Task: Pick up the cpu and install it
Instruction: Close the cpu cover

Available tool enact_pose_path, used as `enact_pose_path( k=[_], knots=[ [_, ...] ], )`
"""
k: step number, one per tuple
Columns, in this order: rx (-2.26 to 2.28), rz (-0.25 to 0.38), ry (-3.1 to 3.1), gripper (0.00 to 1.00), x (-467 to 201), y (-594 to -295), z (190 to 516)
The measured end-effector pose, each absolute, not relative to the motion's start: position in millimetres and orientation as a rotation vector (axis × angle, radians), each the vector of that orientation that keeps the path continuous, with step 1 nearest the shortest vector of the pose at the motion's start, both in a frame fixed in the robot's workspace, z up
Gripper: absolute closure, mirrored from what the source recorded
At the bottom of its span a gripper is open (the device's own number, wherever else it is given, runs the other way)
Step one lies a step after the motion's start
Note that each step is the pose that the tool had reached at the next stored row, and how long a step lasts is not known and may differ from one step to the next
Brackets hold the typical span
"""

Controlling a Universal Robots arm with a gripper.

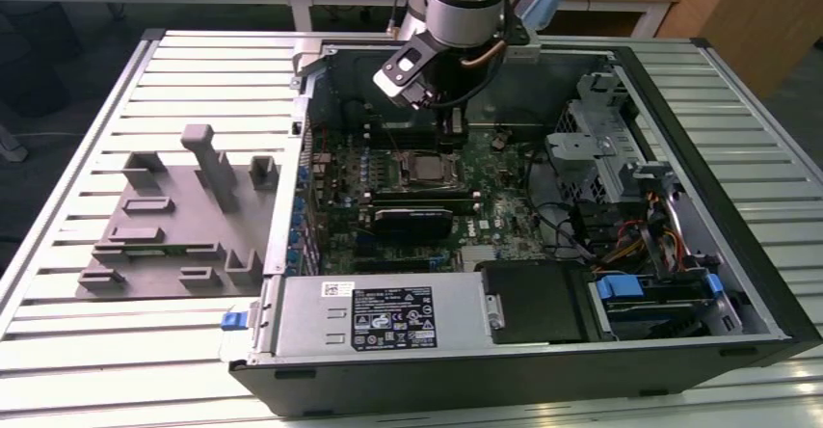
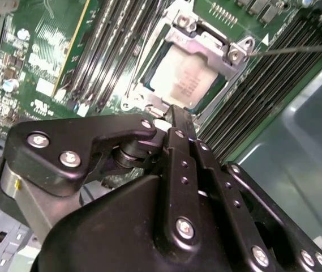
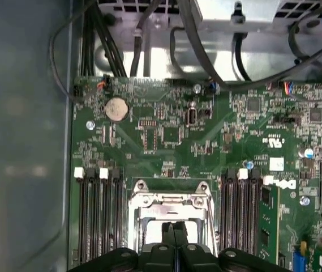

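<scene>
Black two-fingered claw [image 3: 175, 228], slim fingers pressed together with nothing between them, which we see poised at the small flat square cpu [image 2: 186, 79] with its pale silver-grey metal top; we cannot tell whether they touch. We find the cpu seated in the silver metal socket frame [image 3: 172, 199] on the green motherboard [image 3: 166, 136], flanked by black memory slots [image 3: 98, 215]. Around it we note the open dark computer case [image 1: 515, 389], lying on a slatted white table [image 1: 77, 351] beside a grey moulded fixture tray [image 1: 168, 226].
</scene>
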State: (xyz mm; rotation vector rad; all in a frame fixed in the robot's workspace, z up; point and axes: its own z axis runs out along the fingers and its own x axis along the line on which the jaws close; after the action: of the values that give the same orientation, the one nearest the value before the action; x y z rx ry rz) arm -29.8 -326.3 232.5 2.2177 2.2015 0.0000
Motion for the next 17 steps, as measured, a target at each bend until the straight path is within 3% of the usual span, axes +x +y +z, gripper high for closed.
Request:
enact_pose_path(
  k=[17],
  knots=[
    [2.219, 0.000, 2.200, 0.89, -50, -326, 224]
  ],
)
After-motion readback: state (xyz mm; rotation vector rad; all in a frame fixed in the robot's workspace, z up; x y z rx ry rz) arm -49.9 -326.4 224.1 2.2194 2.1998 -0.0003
